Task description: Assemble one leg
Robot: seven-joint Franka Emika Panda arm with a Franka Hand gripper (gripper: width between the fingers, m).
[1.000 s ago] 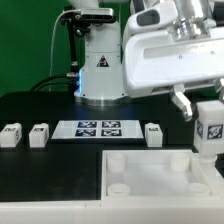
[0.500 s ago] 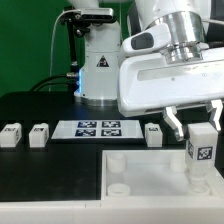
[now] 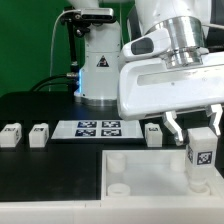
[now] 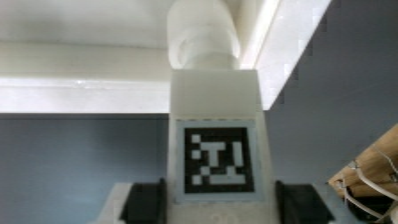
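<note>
Gripper [image 3: 196, 136] of the white Panda arm is clamped on the leg [image 3: 201, 157], a small white plastic block with a black-and-white square marker on the face turned to the exterior view. The leg is held upright over the large white square panel [image 3: 150, 170], a flat plastic piece with round corner sockets, at the panel's corner on the exterior view's right. Whether the leg's lower end touches the panel cannot be told.

In the wrist view the gripper [image 4: 217, 205] has its dark fingers [image 4: 143, 205] pressed against both sides of the leg [image 4: 217, 110]. The leg's marker faces the camera and its rounded far end points at the panel [image 4: 71, 70].

Beyond the panel's far edge, three other white leg blocks [image 3: 39, 133] stand on the black table [image 3: 50, 170]. Two are past the panel's corner on the exterior view's left and one is just behind its far edge. The thin flat white marker board [image 3: 98, 128] lies between them.
</note>
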